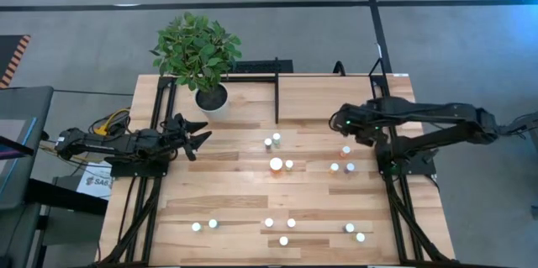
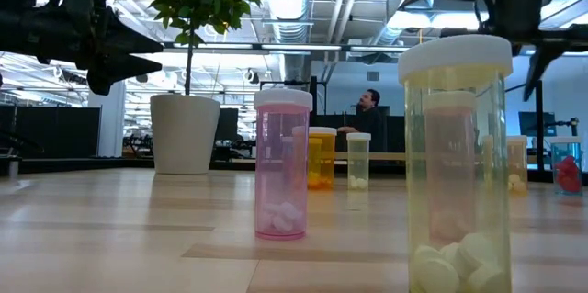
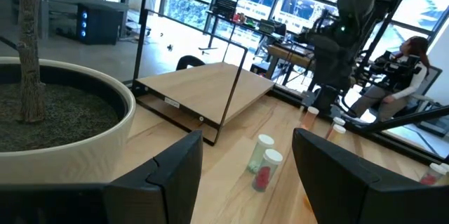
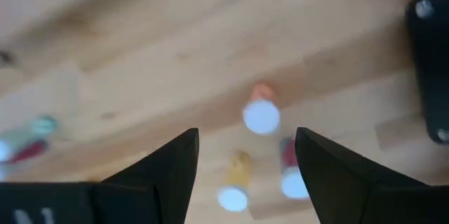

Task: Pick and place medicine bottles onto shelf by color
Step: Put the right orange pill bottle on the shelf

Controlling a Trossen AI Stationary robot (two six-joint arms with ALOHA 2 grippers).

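Observation:
Small white-capped medicine bottles stand upright, scattered over the plank table: a pair, a larger orange one, a group of three, and several along the near edge. The shelf, a light-wood board in black bars, lies at the far edge. My right gripper hangs open, pointing down, high above the group of three; its wrist view shows an orange bottle, a yellow one and a red one below. My left gripper waits open and level at the table's left, beside the plant pot.
A white plant pot with a leafy plant stands at the shelf's left end, just beyond my left gripper. In the low view a pink bottle and a yellowish one stand close to the camera. A person sits in the room behind.

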